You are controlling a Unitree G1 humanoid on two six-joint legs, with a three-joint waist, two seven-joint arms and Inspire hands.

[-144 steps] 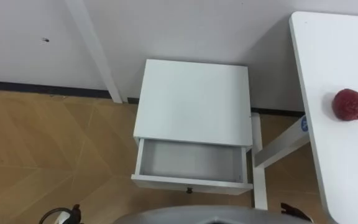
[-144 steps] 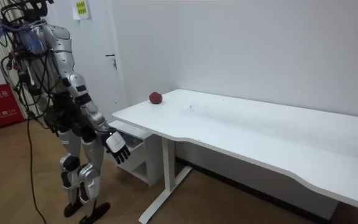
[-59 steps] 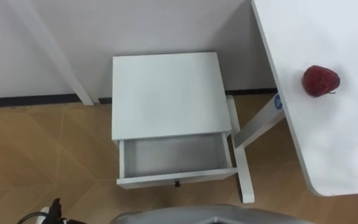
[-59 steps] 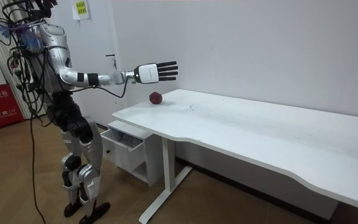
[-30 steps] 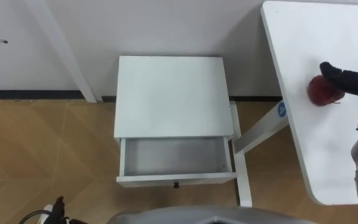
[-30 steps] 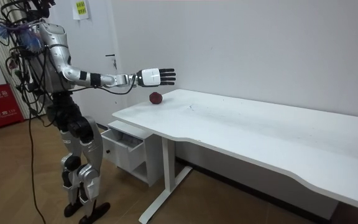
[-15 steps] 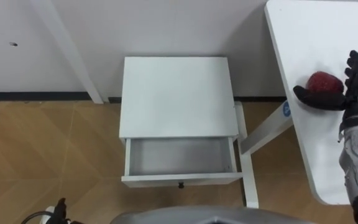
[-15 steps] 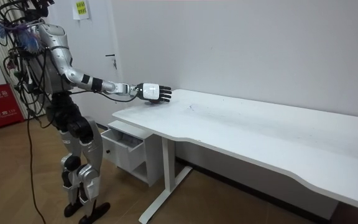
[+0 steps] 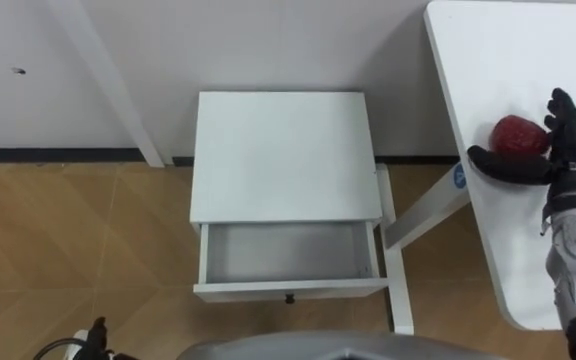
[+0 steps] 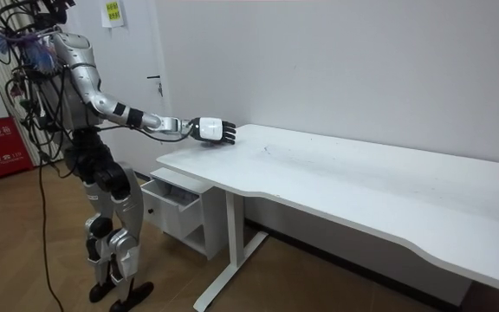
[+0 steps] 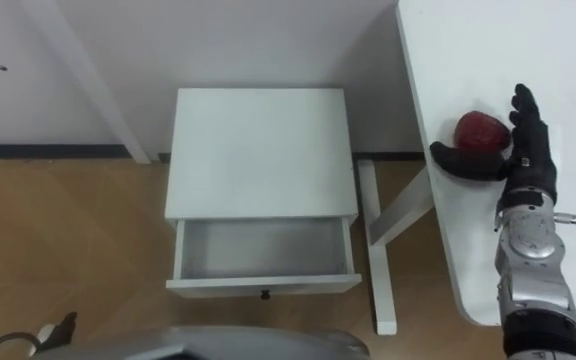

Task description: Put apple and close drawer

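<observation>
Apple sits betw spread fingers and thumb of right hand, unclamped; a nudge may roll it off worktop edge

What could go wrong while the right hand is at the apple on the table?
The right hand has its thumb on one side of the apple and straight fingers on the other; the apple may roll away as they close.
The apple lies near the edge of the table, so it could fall to the floor.
The open drawer sits lower, past the table leg; the arm might bump that leg.
</observation>
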